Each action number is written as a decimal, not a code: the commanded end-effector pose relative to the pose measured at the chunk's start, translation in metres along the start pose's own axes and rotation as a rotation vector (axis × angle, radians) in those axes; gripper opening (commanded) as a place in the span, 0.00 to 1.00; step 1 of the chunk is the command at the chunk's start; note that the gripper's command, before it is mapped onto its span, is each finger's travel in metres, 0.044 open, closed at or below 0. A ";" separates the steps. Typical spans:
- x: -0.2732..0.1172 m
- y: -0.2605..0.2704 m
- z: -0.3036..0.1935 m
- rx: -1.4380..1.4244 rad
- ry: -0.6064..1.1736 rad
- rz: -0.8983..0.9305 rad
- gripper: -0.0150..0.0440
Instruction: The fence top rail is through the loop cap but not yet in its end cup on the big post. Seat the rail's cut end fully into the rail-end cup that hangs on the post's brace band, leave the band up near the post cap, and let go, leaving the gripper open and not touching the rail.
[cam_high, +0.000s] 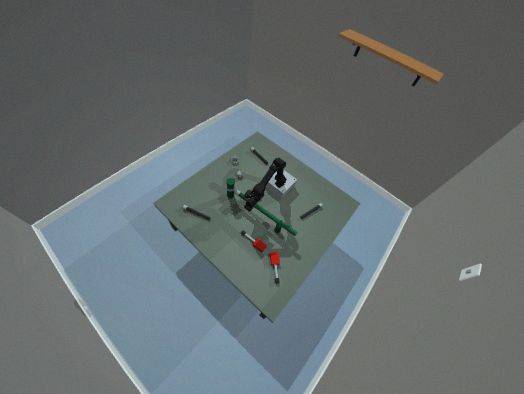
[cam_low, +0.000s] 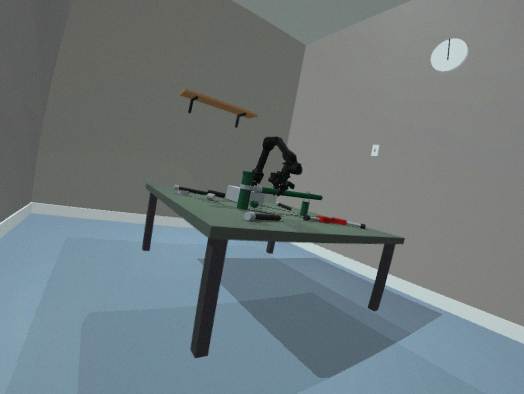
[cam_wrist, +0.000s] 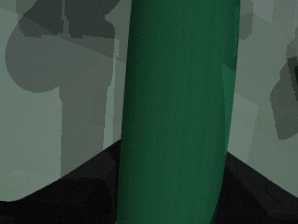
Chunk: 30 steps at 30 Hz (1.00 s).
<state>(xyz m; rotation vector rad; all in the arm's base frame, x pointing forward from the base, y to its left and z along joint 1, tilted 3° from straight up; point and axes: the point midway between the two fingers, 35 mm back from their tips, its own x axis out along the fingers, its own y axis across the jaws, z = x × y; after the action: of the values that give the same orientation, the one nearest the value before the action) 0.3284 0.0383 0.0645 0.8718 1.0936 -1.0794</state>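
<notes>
The green rail (cam_high: 272, 216) (cam_low: 299, 194) (cam_wrist: 175, 100) lies above the table, from the big green post's cup side to beyond the small post (cam_high: 278, 228) (cam_low: 304, 209). My gripper (cam_high: 248, 206) (cam_low: 285, 190) (cam_wrist: 168, 151) is shut on the rail, nearer its big-post end. The big post (cam_high: 230, 194) (cam_low: 243, 201) stands upright with the light brace band (cam_high: 230, 189) (cam_low: 245, 187) in its upper part. The pale rail-end cup (cam_high: 237, 192) (cam_low: 258, 189) is beside the band, at the rail's end; how deep the rail sits in it is too small to tell. The loop cap is barely visible.
Two red-handled tools (cam_high: 259, 245) (cam_high: 275, 258) lie in front of the rail. Dark rods with pale ends (cam_high: 197, 213) (cam_high: 260, 156) (cam_high: 312, 211) lie around the table. Small grey fittings (cam_high: 235, 160) (cam_high: 239, 174) lie behind the big post. A white box (cam_high: 285, 188) is at the arm's base.
</notes>
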 end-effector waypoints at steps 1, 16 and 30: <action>-0.006 0.001 0.003 -0.001 -0.011 0.008 0.25; 0.000 0.000 0.004 0.000 0.000 0.000 0.25; 0.002 0.001 0.013 0.000 -0.001 0.000 0.25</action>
<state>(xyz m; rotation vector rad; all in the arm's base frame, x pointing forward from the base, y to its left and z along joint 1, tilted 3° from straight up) 0.3303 0.0298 0.0637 0.8751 1.1029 -1.0798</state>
